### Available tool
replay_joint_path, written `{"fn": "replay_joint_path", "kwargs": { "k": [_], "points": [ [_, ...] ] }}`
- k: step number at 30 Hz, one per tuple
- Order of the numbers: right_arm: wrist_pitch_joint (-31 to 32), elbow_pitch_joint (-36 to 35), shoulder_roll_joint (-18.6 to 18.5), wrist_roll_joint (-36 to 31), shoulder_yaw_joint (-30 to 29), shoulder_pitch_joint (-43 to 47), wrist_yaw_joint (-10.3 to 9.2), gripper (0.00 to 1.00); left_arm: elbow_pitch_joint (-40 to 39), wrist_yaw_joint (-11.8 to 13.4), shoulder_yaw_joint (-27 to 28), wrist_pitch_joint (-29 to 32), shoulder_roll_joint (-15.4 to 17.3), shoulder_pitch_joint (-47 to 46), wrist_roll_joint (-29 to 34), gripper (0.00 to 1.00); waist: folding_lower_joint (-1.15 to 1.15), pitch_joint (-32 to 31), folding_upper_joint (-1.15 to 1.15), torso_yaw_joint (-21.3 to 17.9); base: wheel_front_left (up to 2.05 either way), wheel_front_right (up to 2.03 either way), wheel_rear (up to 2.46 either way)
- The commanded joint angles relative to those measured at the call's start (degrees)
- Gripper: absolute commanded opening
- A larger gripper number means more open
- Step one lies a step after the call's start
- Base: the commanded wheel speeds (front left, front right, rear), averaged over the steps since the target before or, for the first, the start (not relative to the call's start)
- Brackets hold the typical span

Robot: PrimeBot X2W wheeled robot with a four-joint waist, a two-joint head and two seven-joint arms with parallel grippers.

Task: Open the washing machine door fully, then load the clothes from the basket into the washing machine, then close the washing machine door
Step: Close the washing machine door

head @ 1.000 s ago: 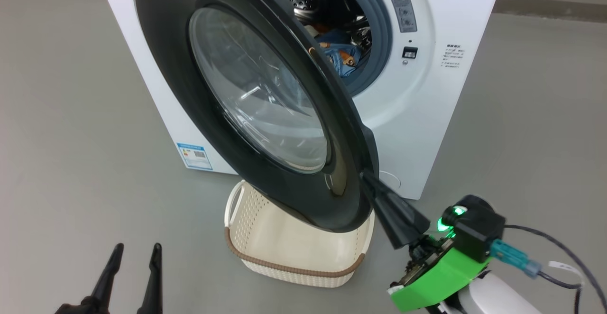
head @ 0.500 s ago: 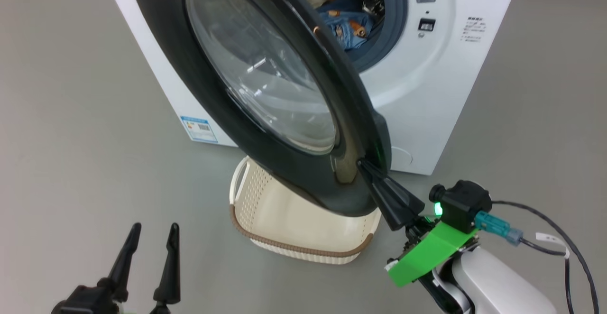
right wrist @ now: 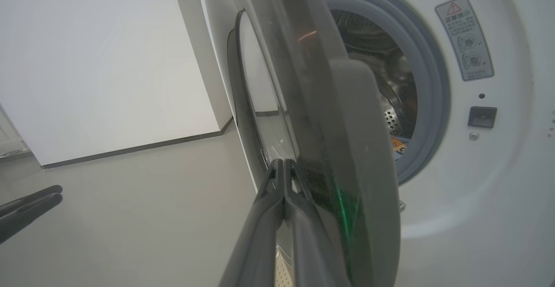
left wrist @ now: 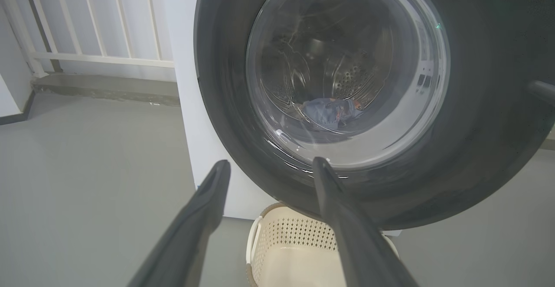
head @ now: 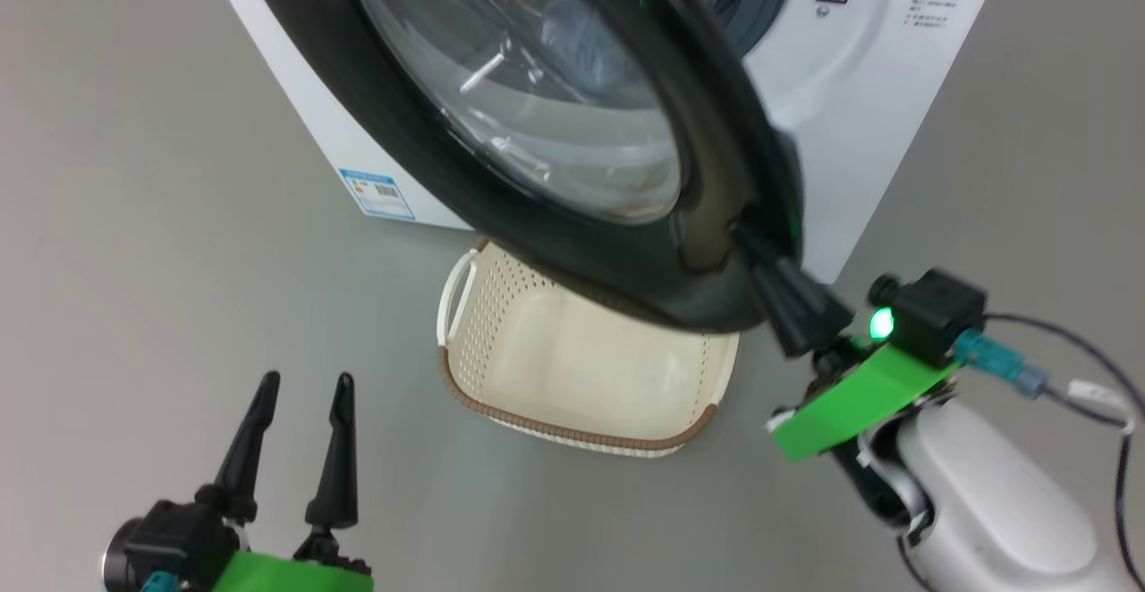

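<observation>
Here, right tool (head: 742, 234) tips touching door (head: 572, 252) rim.

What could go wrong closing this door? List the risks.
The shut right pincer presses the glossy black round washing machine door with bare tips only; it may slip off. The light-blue printed clothes lie near the grey-blue rubber seal and might get pinched.

Glossy-rimmed door (head: 537, 127) (clear glass centre), matt plastic basket (head: 572, 435).
</observation>
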Motion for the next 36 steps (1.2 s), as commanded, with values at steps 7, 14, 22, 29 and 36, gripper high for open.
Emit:
{"fn": "replay_joint_path", "kwargs": {
  "k": [7, 14, 22, 29, 36],
  "points": [
    [-0.5, 0.1, -1.2, -1.4, -5.4, -5.0, -0.02, 0.0, -2.7, -0.2, 0.5, -0.4, -0.2, -4.3, 0.4, 1.0, -0.01, 4.4, 0.0, 0.6, 0.0, 0.0, 0.0],
    [-0.5, 1.8, -2.5, -1.8, -9.7, -9.9, -0.02, 0.0, -3.3, -0.2, -1.2, -0.4, -1.0, -6.8, 0.2, 1.0, -0.01, 7.8, 0.0, 2.0, 0.0, 0.0, 0.0],
    [-0.5, 3.9, -3.9, -2.2, -13.1, -15.2, -0.02, 0.0, -3.7, -0.2, -3.1, -0.4, -1.5, -9.6, -0.6, 1.0, -0.01, 10.9, 0.0, 4.1, 0.0, 0.0, 0.0],
    [-0.5, 5.3, -4.0, -2.6, -17.1, -18.7, -0.02, 0.0, -4.6, -0.2, -4.6, -0.4, -1.5, -11.0, -1.6, 1.0, -0.01, 13.2, 0.0, 5.6, 0.0, 0.0, 0.0],
    [-0.5, 6.3, -3.8, -4.1, -20.9, -22.0, -0.02, 0.0, -5.2, -0.2, -5.6, -0.4, -1.5, -12.0, -2.3, 1.0, -0.01, 14.7, 0.0, 6.8, 0.0, 0.0, 0.0]
  ]
}}
